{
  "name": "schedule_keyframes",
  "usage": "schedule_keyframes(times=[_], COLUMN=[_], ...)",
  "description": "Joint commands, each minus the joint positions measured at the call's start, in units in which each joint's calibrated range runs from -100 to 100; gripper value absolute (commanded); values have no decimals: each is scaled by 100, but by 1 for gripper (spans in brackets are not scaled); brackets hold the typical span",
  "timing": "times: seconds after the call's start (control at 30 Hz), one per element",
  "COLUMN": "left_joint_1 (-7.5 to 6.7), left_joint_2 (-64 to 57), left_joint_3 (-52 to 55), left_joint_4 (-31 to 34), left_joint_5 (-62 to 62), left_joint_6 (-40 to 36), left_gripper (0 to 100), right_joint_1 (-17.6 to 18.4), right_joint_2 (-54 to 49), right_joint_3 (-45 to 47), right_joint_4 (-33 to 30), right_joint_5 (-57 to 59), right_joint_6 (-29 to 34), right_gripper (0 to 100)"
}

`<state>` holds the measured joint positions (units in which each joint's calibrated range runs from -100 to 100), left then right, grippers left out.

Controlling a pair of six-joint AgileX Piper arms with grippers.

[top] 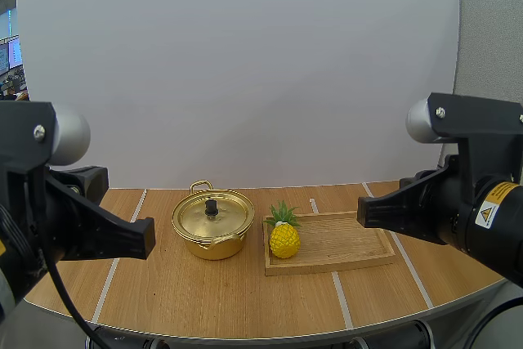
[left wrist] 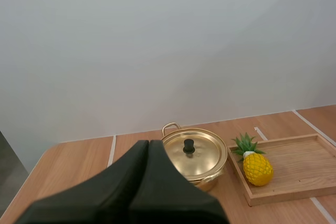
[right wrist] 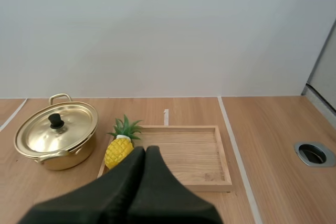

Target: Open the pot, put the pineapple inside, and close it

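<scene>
A gold pot (top: 212,226) stands on the table with its lid (top: 212,215) on, a black knob (top: 211,207) at the lid's centre. A yellow pineapple (top: 283,237) with green leaves stands at the left end of a wooden tray (top: 343,239), just right of the pot. My left gripper (left wrist: 148,145) is shut on nothing, held up and back from the pot (left wrist: 195,157) and pineapple (left wrist: 255,166). My right gripper (right wrist: 145,150) is shut too, empty, hovering near the tray (right wrist: 191,156), the pineapple (right wrist: 119,149) and pot (right wrist: 56,135) beyond it.
White tape lines (top: 118,259) cross the wooden tabletop. A round metal grommet (right wrist: 313,153) sits in the table to the right of the tray. The table's curved front edge (top: 270,334) runs close below the pot and tray.
</scene>
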<state>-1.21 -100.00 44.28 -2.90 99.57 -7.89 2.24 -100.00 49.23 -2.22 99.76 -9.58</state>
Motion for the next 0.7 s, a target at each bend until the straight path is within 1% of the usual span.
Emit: schedule_keyframes(times=[0.0, 0.07, 0.13, 0.33, 0.5, 0.67], left_joint_1=[10, 10, 10, 10, 10, 10], left_joint_2=[0, 153, 470, 1533, 2215, 2773], left_joint_3=[-40, -4, 42, 88, 88, 88], left_joint_4=[33, 33, 20, -61, -92, -475], left_joint_5=[43, 43, 43, 10, -873, -1438], left_joint_6=[7, 81, 89, 89, 118, 582], left_gripper=[0, 0, 0, 0, 0, 0], right_joint_1=[-27, -27, -27, -27, -27, -27], right_joint_2=[0, 0, 64, 850, 1743, 2584], right_joint_3=[-60, -60, -60, -60, -60, -60], right_joint_4=[590, 922, 1038, 1039, 1039, 1039], right_joint_5=[24, 24, 24, 24, 24, 24], right_joint_6=[-589, -665, -675, -675, -683, -756], right_gripper=[0, 0, 0, 0, 0, 0])
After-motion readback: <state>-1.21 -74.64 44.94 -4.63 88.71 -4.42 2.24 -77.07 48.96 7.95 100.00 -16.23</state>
